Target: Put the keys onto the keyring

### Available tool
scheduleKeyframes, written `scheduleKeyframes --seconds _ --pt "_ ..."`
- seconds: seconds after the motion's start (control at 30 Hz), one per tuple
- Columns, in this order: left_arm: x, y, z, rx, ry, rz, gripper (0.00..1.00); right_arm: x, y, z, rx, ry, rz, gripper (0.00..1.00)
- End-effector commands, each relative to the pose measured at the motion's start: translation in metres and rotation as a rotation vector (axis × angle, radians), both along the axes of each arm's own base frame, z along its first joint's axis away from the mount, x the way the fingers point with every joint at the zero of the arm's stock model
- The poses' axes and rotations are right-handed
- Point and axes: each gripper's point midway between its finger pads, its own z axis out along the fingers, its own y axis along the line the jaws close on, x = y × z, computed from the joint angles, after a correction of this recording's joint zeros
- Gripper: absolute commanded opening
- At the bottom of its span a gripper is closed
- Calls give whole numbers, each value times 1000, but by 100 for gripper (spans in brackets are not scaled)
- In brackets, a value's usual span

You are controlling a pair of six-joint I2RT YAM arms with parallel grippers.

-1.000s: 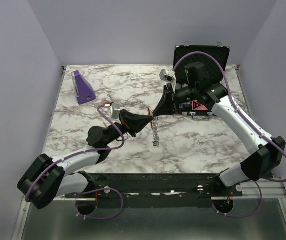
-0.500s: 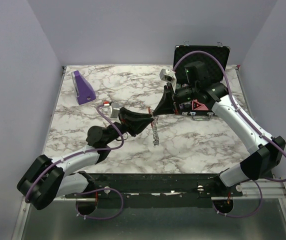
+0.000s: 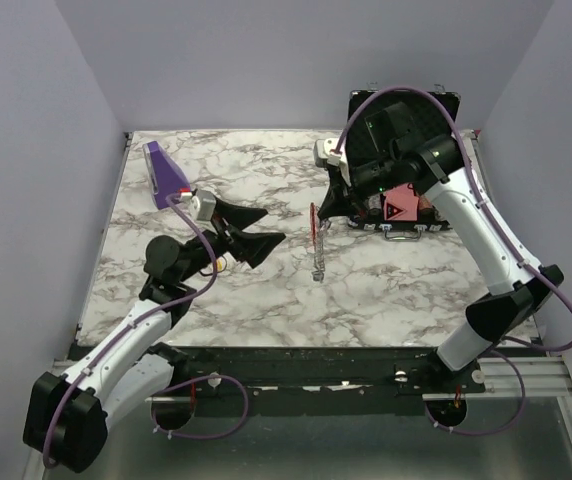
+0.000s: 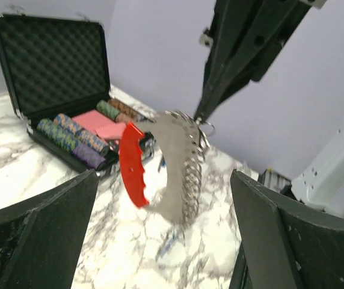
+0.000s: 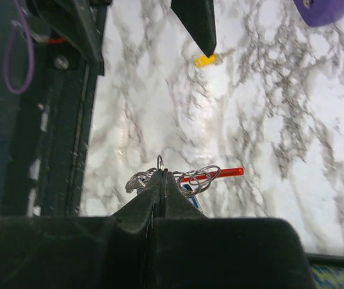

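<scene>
The keyring (image 4: 181, 171), a red curved clip (image 3: 313, 224) joined to a grey strap (image 3: 318, 256), hangs above the marble table. My right gripper (image 3: 323, 214) is shut on its top metal ring (image 5: 160, 164). The right wrist view shows more rings, the red clip (image 5: 215, 174) and a blue key (image 5: 191, 200) just below the shut right gripper (image 5: 162, 176). A yellowish key (image 5: 207, 59) lies loose on the table. My left gripper (image 3: 272, 227) is open to the left of the keyring, apart from it. In the left wrist view the keyring hangs beyond my open left gripper (image 4: 165, 180).
An open black case (image 4: 52, 66) with poker chips (image 4: 70, 135) stands at the back right, behind the right gripper. A purple wedge block (image 3: 168, 175) sits at the back left. The table's near edge and black rail (image 5: 58, 120) lie below the keyring.
My left gripper has opened, let go of the keyring and drawn back to the left. My right gripper has stayed shut on the keyring and holds it at about the same height.
</scene>
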Motion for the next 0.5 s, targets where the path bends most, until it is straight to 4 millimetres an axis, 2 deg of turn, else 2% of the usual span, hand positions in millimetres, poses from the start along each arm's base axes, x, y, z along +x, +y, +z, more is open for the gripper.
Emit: scheduleKeyframes --seconds 0.0,0.13,0.3,0.37,0.47 --pt "-16 -10 -10 151 13 -160 99 -1 -28 -28 -299 -115 26 0" --pt "-20 -19 -8 254 -124 -225 86 -3 -34 -35 -438 -266 48 1" --pt "-25 -44 -24 426 -319 -227 83 -6 -34 -42 -508 -317 63 0" --pt "-20 -54 -33 473 -339 -217 79 -8 -30 -45 -512 -310 75 0" --pt "-10 -61 -35 466 -335 -179 72 -11 -26 -47 -512 -307 88 0"
